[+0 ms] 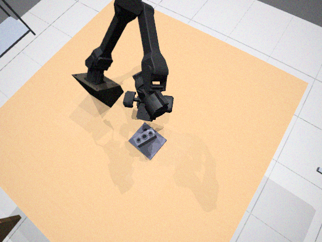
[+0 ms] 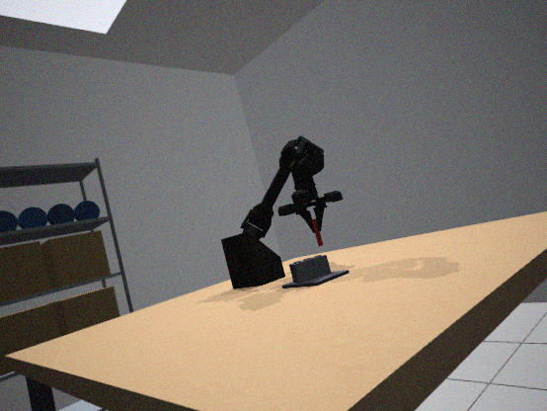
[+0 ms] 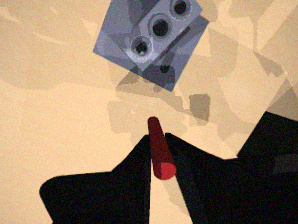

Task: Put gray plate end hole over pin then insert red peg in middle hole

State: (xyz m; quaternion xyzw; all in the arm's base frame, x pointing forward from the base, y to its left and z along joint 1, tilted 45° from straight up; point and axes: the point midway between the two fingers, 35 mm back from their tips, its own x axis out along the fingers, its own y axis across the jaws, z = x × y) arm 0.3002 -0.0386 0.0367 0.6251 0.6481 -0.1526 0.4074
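The gray plate (image 1: 142,138) (image 2: 310,270) (image 3: 150,38) shows as a thick bar with three holes in a row. It appears to lie flat on the square blue-gray base (image 1: 150,153) (image 3: 107,42), set diagonally. A small pale spot shows inside its near end hole in the wrist view; the pin itself cannot be made out. My gripper (image 2: 317,228) (image 3: 157,138) is shut on the red peg (image 2: 319,238) (image 3: 159,146), holding it above the table, short of the plate and to its arm side. The peg hangs down, slightly tilted. The arm hides it in the top view.
The arm's black mount (image 1: 107,90) (image 2: 252,267) stands on the tan table top (image 1: 232,116) (image 2: 276,341) near the base. A small dark shadow (image 3: 164,69) is on the base beside the plate. Shelves with blue balls and brown boxes stand behind the table.
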